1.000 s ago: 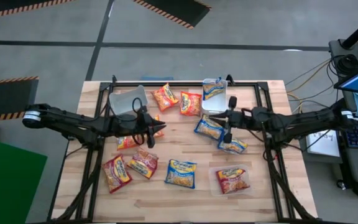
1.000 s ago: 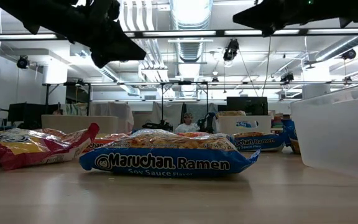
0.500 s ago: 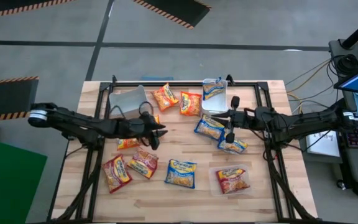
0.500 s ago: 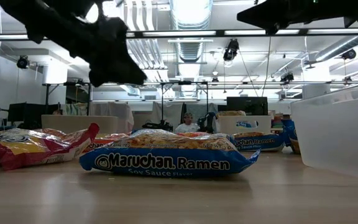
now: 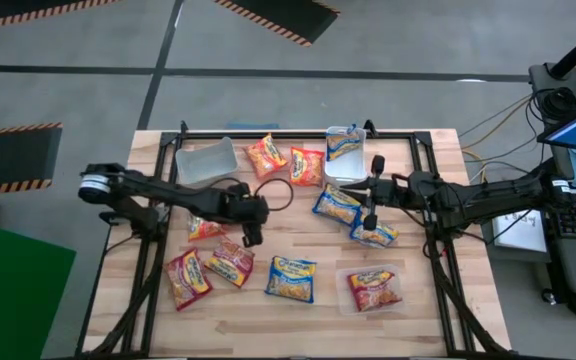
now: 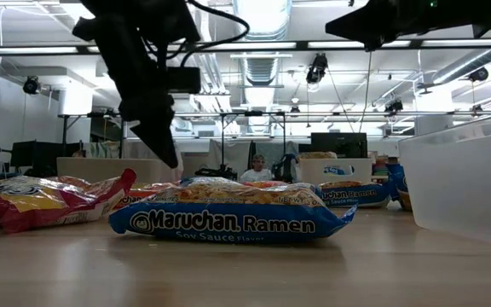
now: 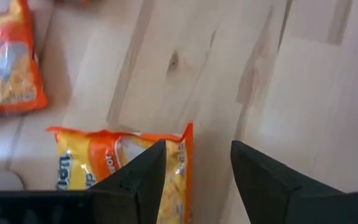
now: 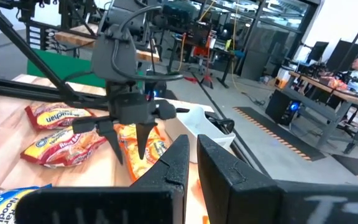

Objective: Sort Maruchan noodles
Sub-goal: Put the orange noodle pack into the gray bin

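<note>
Sorting noodles, early stage | left gripper (image 5: 251, 238) jaws spread, above an orange packet (image 7: 123, 174) on the surface | right gripper (image 5: 369, 222) jaws pressed together, empty, over blue packets (image 5: 373, 235) | two packets in containers (image 5: 344, 165), about ten loose

Around the table's (image 5: 438, 300) centre, noodle packets (image 5: 290, 277) scatter from five through nine o'clock and up toward twelve, one packet lies in a container (image 5: 345, 152) at one o'clock, another container (image 5: 205, 160) sits at eleven o'clock.
</note>
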You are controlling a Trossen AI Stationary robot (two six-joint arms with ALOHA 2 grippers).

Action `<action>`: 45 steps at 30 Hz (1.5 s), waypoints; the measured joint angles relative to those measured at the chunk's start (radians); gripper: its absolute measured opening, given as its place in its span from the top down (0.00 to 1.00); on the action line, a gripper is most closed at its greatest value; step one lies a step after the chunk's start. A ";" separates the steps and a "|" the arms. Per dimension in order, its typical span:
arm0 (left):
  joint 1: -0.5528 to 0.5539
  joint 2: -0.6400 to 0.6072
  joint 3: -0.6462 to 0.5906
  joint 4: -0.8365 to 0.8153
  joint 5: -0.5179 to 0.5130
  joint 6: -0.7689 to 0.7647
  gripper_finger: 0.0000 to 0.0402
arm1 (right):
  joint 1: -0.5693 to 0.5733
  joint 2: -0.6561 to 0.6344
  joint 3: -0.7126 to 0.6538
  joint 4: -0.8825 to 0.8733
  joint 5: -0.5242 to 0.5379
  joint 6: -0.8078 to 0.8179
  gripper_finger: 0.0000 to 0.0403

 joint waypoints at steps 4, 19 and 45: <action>0.000 0.041 -0.007 -0.001 -0.026 0.085 0.58 | 0.000 0.000 0.000 -0.020 0.000 0.006 0.94; 0.006 0.150 -0.015 0.014 -0.134 0.093 0.58 | 0.000 0.000 0.000 -0.048 0.009 0.033 0.94; 0.003 0.147 -0.017 0.025 -0.070 -0.015 0.99 | 0.000 0.000 0.001 -0.048 0.009 0.035 0.94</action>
